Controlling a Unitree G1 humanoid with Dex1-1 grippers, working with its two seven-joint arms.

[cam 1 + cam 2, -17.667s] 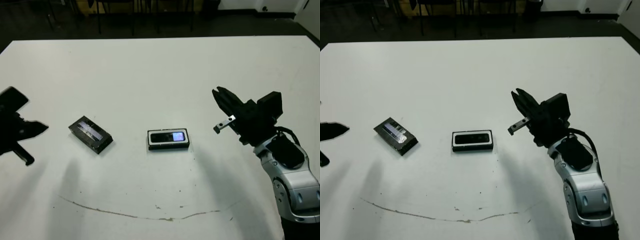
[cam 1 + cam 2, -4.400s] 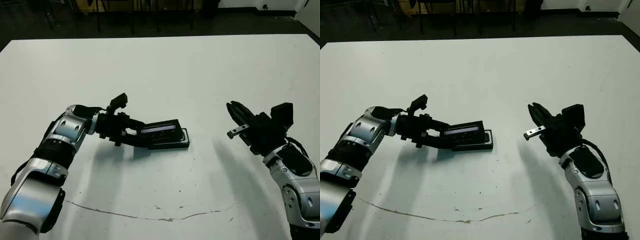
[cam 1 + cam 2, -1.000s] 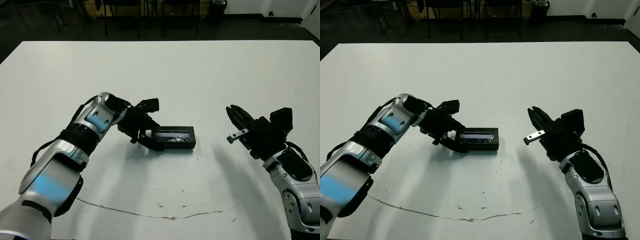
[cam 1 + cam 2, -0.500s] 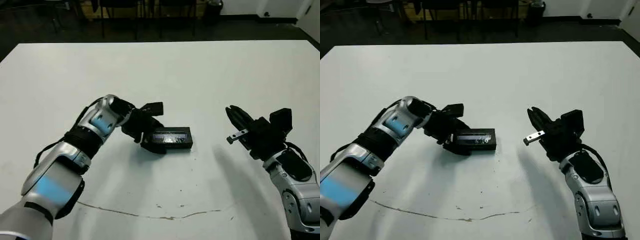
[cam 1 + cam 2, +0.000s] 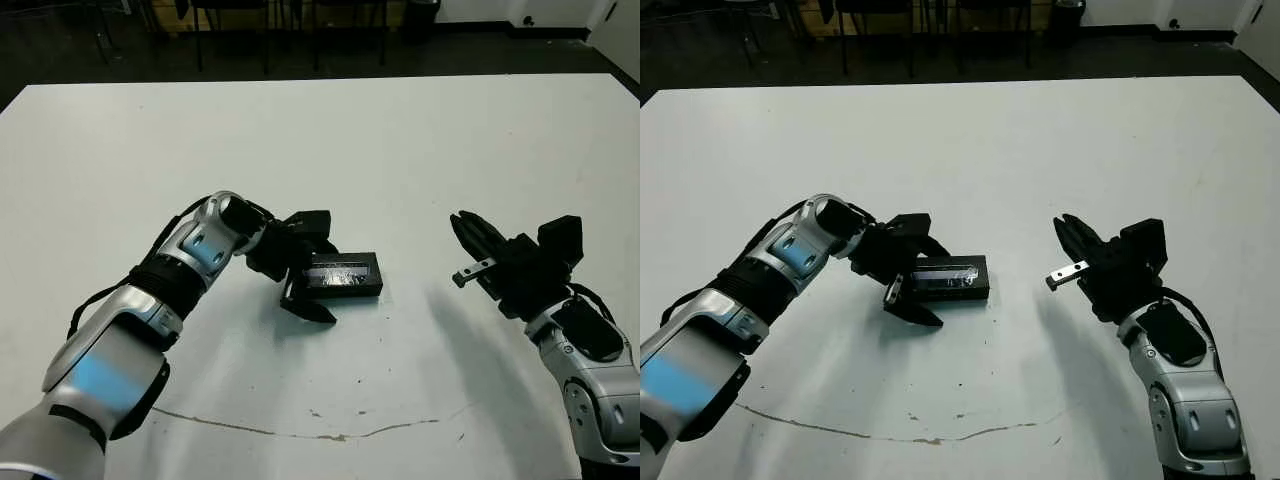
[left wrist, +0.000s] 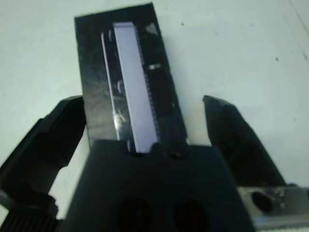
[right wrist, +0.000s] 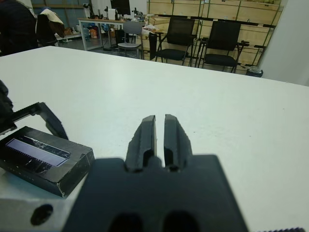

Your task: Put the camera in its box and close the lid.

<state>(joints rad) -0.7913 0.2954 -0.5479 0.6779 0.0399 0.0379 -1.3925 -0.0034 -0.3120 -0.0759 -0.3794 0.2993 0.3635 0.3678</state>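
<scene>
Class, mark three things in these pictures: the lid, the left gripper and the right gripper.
lid (image 5: 343,272): left eye view, on its glossy top panel.
left gripper (image 5: 308,270): left eye view, midway between its fingertips.
right gripper (image 7: 160,121): right wrist view, midway between its fingertips.

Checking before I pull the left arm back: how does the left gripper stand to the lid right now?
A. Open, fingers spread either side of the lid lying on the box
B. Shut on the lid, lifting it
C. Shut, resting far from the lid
A: the left gripper is open, one finger on each side of the lid, which lies flat on the box.
</scene>
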